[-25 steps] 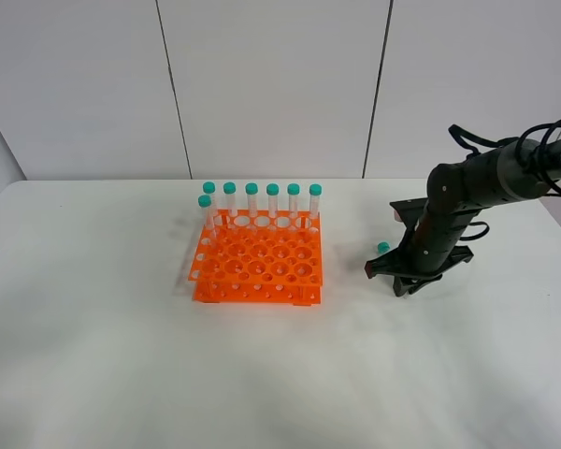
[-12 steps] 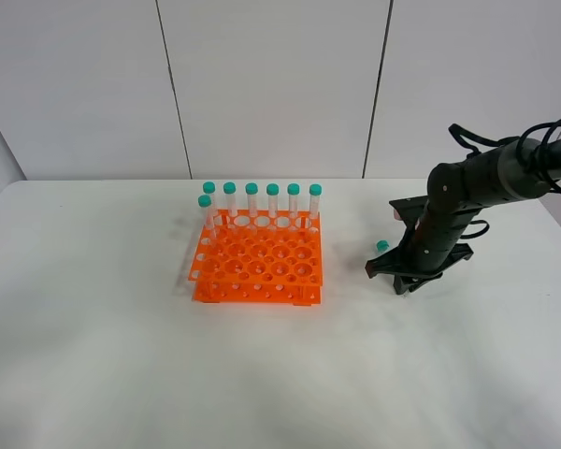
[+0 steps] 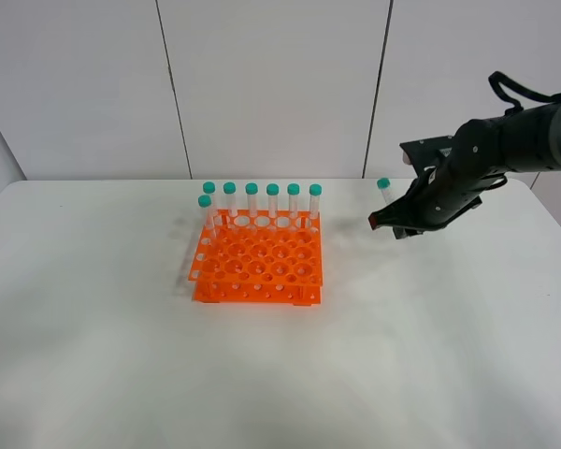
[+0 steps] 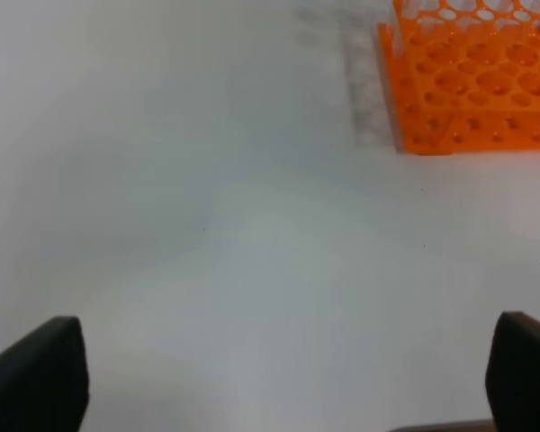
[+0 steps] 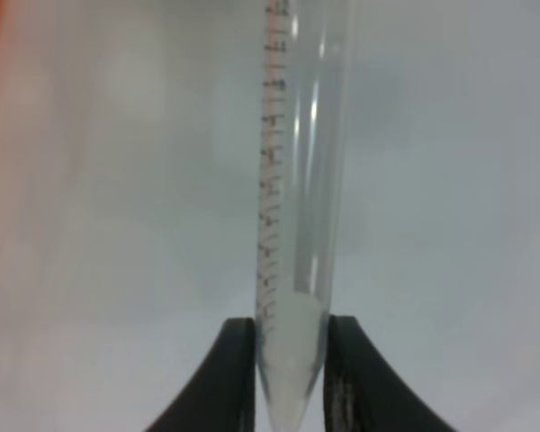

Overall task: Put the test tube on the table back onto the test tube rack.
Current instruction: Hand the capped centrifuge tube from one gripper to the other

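The test tube (image 3: 385, 191) with its teal cap is held above the table (image 3: 280, 374), to the right of the orange test tube rack (image 3: 258, 265). My right gripper (image 3: 395, 221) is shut on its lower end. In the right wrist view the clear graduated tube (image 5: 299, 180) stands between my two black fingertips (image 5: 230, 378), gripped near its tapered tip. Several teal-capped tubes (image 3: 262, 201) stand along the rack's back row and back left corner. My left gripper (image 4: 279, 378) is open over bare table; the rack's corner (image 4: 472, 90) shows in its view.
White wall panels stand behind the table. My right arm (image 3: 514, 140) reaches in from the right, above the table's back right part.
My right gripper has lifted the test tube off the table and raised it up and slightly back, from beside the rack's front right to above the table. The left arm has not moved.
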Available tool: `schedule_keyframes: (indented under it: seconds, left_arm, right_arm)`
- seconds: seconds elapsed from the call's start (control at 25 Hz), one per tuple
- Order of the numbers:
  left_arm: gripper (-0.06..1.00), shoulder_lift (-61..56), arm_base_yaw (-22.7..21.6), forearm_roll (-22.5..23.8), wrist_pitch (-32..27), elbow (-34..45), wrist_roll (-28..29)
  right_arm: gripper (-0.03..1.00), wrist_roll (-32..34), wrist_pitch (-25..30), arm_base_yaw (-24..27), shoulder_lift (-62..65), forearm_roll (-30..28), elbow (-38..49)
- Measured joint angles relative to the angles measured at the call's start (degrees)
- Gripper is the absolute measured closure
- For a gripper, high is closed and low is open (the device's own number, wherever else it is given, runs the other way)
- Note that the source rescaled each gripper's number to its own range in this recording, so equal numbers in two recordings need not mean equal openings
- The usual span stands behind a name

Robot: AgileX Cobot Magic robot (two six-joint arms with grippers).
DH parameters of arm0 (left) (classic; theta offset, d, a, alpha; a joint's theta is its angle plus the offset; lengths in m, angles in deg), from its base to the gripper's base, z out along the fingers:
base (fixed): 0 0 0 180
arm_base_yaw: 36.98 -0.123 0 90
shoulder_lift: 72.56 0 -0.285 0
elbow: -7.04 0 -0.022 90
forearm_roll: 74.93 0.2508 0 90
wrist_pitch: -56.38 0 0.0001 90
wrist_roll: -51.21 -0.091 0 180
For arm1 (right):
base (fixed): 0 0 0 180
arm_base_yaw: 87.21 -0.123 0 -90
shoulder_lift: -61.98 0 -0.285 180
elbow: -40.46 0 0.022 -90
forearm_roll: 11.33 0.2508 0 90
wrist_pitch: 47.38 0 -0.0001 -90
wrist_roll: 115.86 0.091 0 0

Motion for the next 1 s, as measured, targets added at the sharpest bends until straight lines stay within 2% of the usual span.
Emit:
schedule_keyframes:
  seconds: [0.28, 0.4, 0.72, 1.0]
  left_arm:
    - [-0.06, 0.0, 0.0, 0.0, 0.0, 0.0, 0.05]
    - [-0.06, 0.0, 0.0, 0.0, 0.0, 0.0, 0.05]
    - [-0.06, 0.0, 0.0, 0.0, 0.0, 0.0, 0.05]
    - [-0.06, 0.0, 0.0, 0.0, 0.0, 0.0, 0.05]
  right_arm:
    - [0.96, -4.05, -8.32, -1.84, 7.62, 0.0, 0.0]
    - [0.96, -6.3, -10.86, -5.03, 9.89, 0.0, 0.0]
    - [0.96, -7.06, -17.78, -15.38, 13.59, 0.0, 0.0]
    - [0.96, -7.09, -27.66, -23.33, 16.76, 1.32, 2.0]
